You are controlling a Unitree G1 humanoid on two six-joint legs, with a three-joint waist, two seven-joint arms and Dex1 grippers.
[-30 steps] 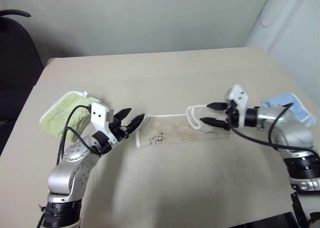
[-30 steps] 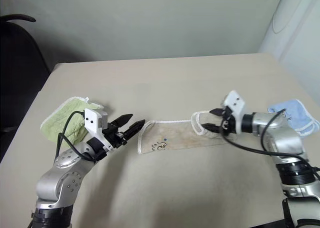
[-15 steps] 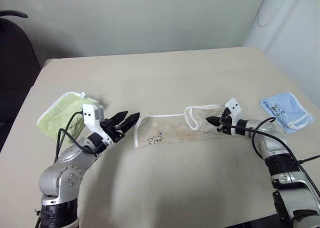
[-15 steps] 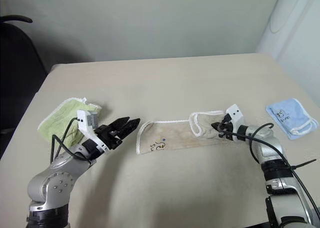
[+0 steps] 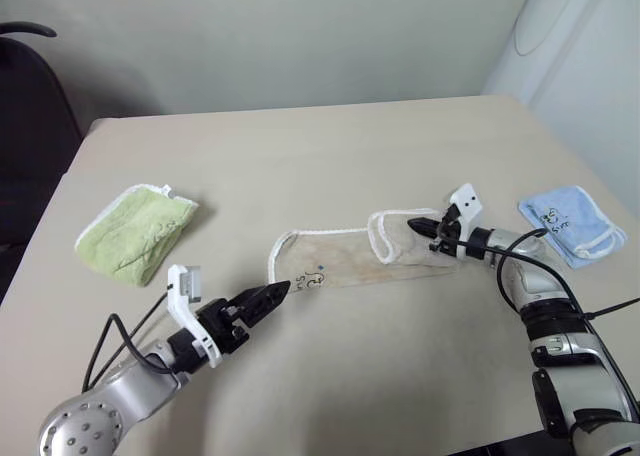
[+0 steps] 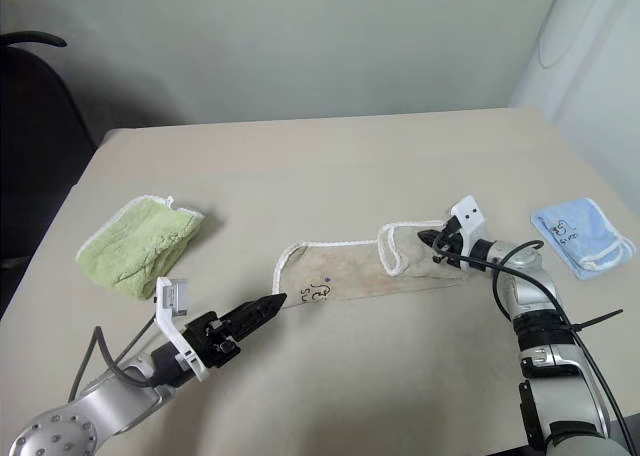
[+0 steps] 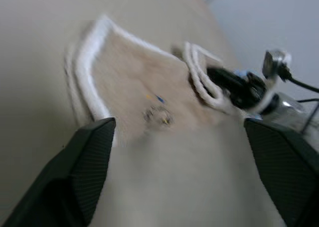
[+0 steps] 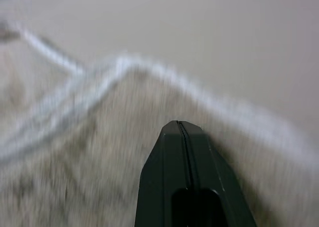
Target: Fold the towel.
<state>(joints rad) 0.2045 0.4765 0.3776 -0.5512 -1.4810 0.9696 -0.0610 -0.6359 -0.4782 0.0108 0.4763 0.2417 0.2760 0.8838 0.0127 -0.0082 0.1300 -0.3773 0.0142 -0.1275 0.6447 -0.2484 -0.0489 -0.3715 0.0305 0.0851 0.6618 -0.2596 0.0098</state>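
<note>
Beige terry towel with white corded edging [image 5: 345, 259] lies as a long narrow strip near the middle of the smooth tan tabletop [image 5: 320, 156], its long axis running across from the robot's left to its right and rising slightly away on the right. The left end is rounded and lies flat, with a small dark embroidered mark [image 5: 311, 280] close to it; the right end is turned back over itself, so that the corded edge forms a loop on top of the cloth. The pile looks nubby and soft, the cord thick and twisted. On that right end the right gripper [image 5: 428, 228] has its two black jaws pressed together, with no gap between them in the right wrist view, their tip down on the cloth just inside the corded border; whether any cloth is pinched between them cannot be told. The left gripper [image 6: 262, 309] points at the towel's left end from the near side, just short of it and not touching, its jaws spread wide. A lime-green folded terry cloth [image 5: 135, 232] lies well apart to the left, and a light blue folded cloth [image 5: 570, 223] lies near the right edge.
</note>
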